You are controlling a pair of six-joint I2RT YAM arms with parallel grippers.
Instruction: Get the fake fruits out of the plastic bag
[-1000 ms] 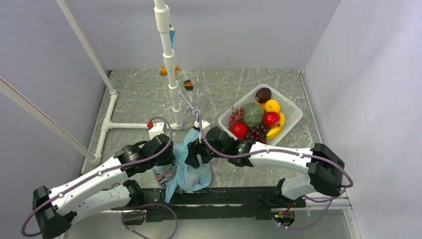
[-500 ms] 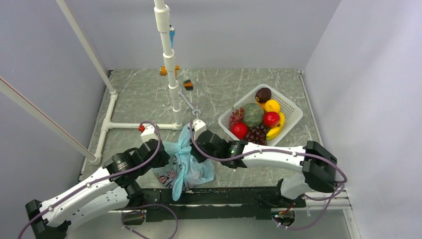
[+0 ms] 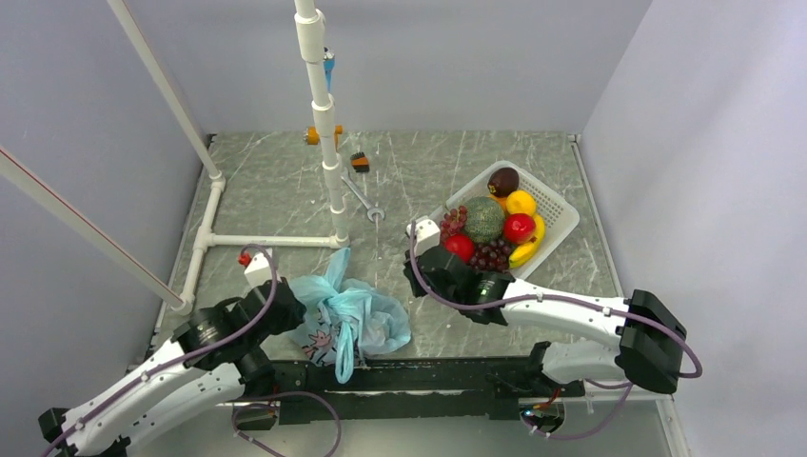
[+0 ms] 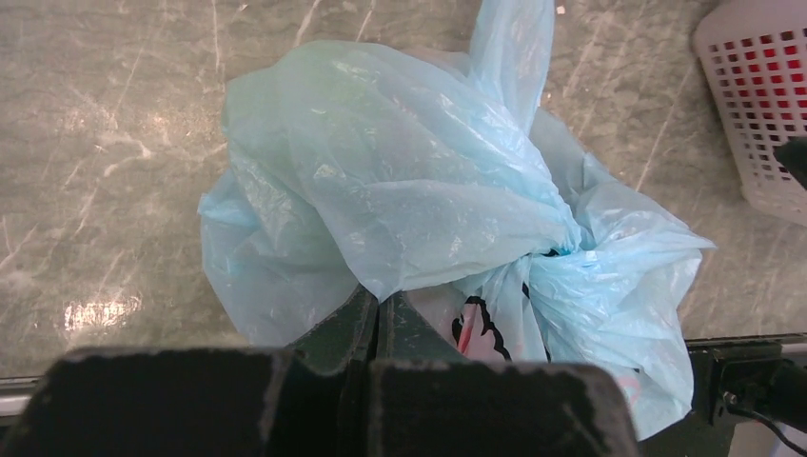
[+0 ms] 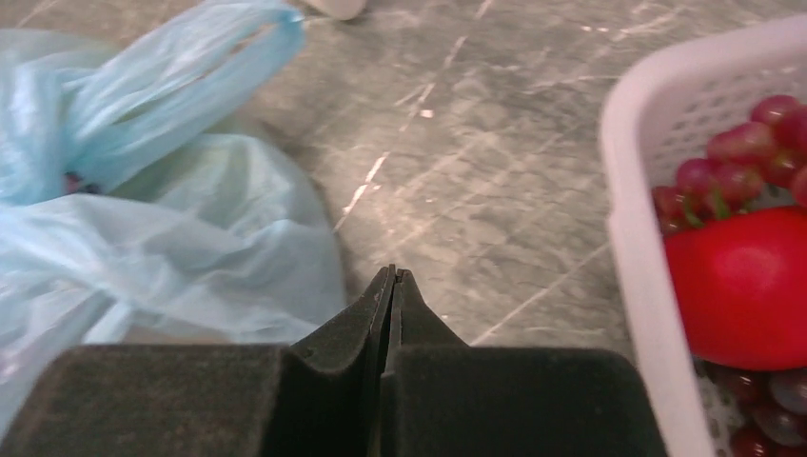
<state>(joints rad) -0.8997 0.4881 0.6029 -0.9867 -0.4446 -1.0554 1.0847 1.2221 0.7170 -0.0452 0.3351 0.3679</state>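
Observation:
The light-blue plastic bag [image 3: 357, 319] lies crumpled near the table's front edge, its handles tied in a knot [image 4: 561, 252]. The fake fruits are in the white basket at the right. My left gripper [image 3: 290, 309] is at the bag's left side. In the left wrist view its jaws are pressed together at the tips [image 4: 381, 300], with a fold of the bag [image 4: 400, 171] drawn into them. My right gripper [image 3: 416, 276] is to the right of the bag, apart from it. Its jaws [image 5: 392, 273] are shut on nothing above bare table, with the bag [image 5: 143, 248] to their left.
A white slotted basket [image 3: 561, 214] with a red apple [image 5: 742, 286], purple grapes, a melon and other fruit stands at the right, close to my right gripper. A white pipe frame [image 3: 328, 162] rises at the centre back. Small orange parts [image 3: 359, 162] lie behind it.
Both grippers have closed. The left arm drew back to the left and the bag spread out that way. The right gripper left the bag and moved right toward the basket.

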